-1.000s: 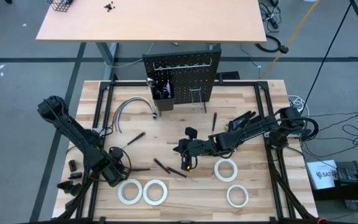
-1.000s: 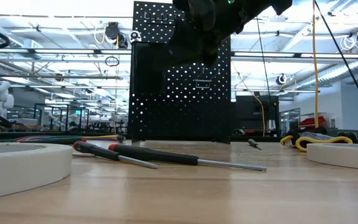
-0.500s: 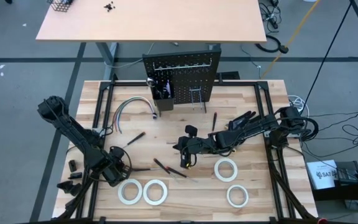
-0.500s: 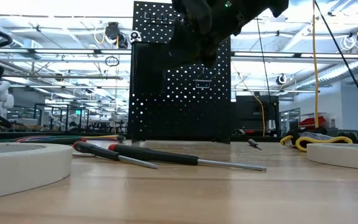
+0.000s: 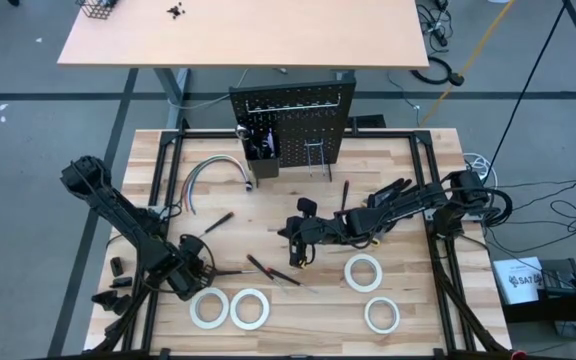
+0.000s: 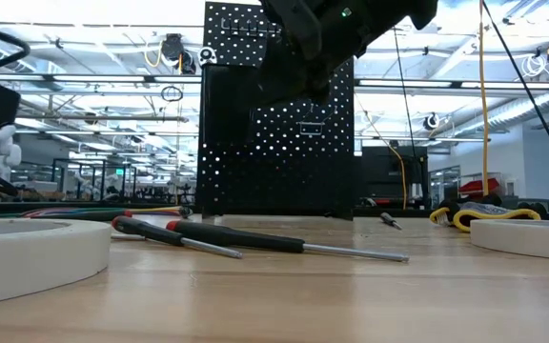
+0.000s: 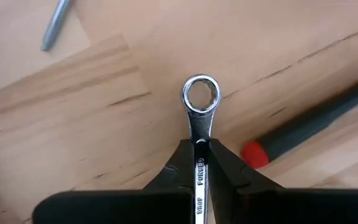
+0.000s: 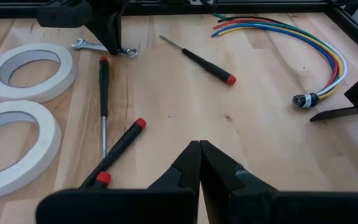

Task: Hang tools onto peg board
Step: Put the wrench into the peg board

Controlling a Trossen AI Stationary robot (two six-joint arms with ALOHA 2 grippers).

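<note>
The left hand [image 7: 199, 163] is clamping the shank of a silver ring-ended wrench [image 7: 199, 118] lying flat on the pale wooden bench [image 7: 104, 124], readying it for the black perforated peg board [image 5: 293, 125]; the right hand [image 8: 199, 163], shut and empty, is hovering mid-bench.

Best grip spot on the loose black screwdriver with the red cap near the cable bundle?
Take the screwdriver across its thick black handle, coming straight down from above. It lies flat on bare table, and the thin shaft gives the fingers little to hold.

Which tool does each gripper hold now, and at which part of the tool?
The left gripper is shut on the silver wrench, gripping its shaft just below the ring end. The right gripper is shut and holds nothing.
</note>
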